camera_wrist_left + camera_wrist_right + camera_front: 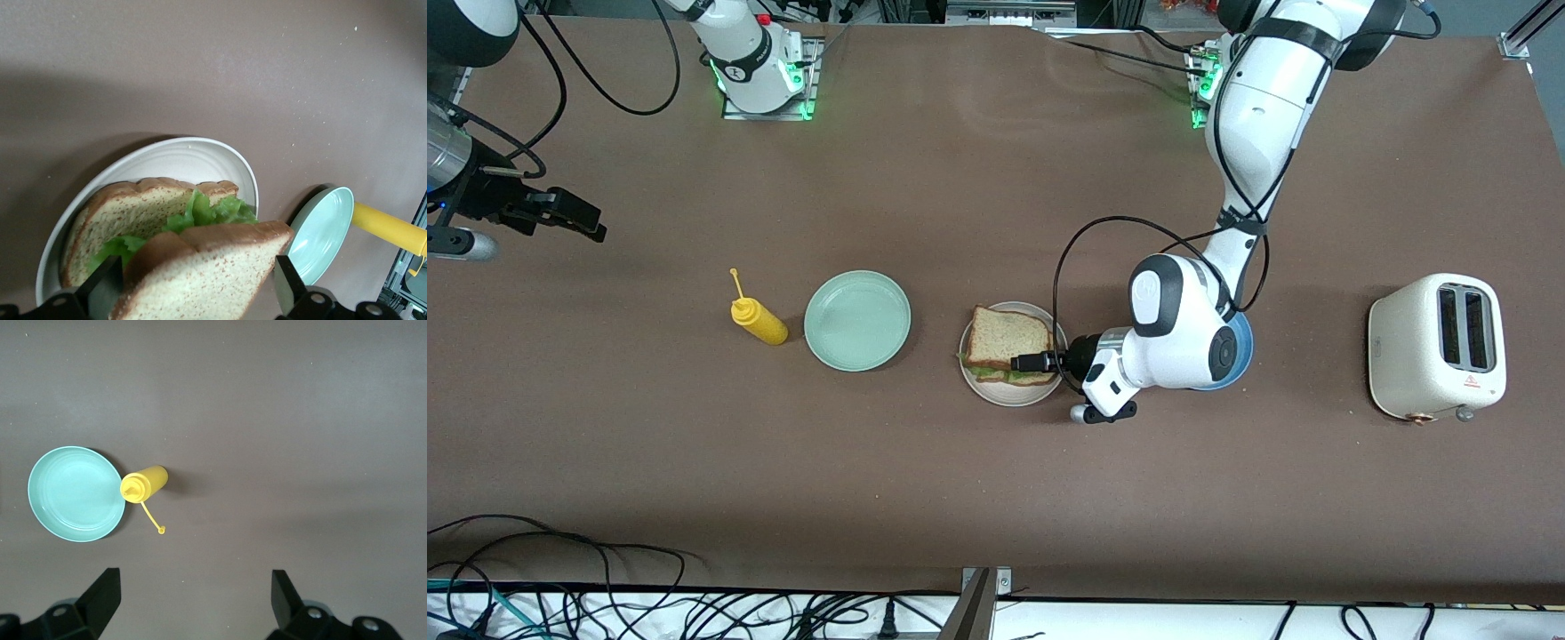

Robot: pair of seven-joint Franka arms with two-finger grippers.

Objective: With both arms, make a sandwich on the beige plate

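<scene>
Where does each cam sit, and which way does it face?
Front: high across the table, facing both bases; left gripper at the sandwich on the beige plate, right gripper waiting open.
Left wrist: looks past its fingers at the top slice.
Right wrist: straight down, fingers over bare table.
All three show the mint green plate and yellow squeeze bottle.

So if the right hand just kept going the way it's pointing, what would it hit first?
Probably just the bare table: the right hand points down at it, open, with the yellow bottle off to one side.
</scene>
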